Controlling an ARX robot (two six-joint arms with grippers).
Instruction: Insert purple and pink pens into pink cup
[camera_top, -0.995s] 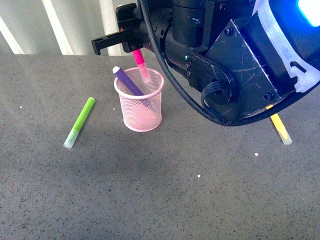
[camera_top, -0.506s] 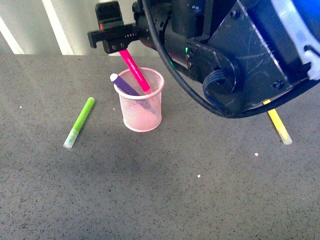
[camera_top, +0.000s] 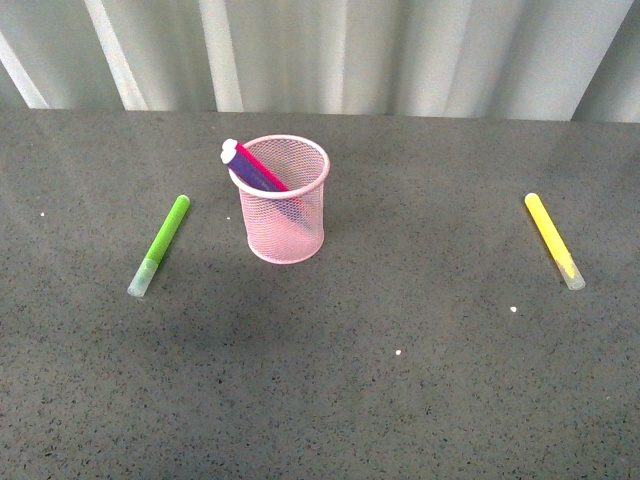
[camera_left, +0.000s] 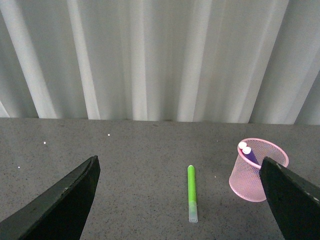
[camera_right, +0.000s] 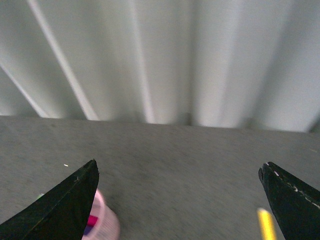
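Grey table (camera_top: 420, 400) holds pink cup (camera_top: 287, 225) containing both pens (camera_top: 256, 167)

Soft, even daylight falls across the grey table (camera_top: 400, 400), with only faint shadows beside the cup (camera_top: 285, 200). The right wrist view is smeared by motion blur; the other views stay sharp.

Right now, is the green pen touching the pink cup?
Apart. In the front view the green pen lies flat on the table with bare grey surface between it and the pink cup; the left wrist view shows the same gap.
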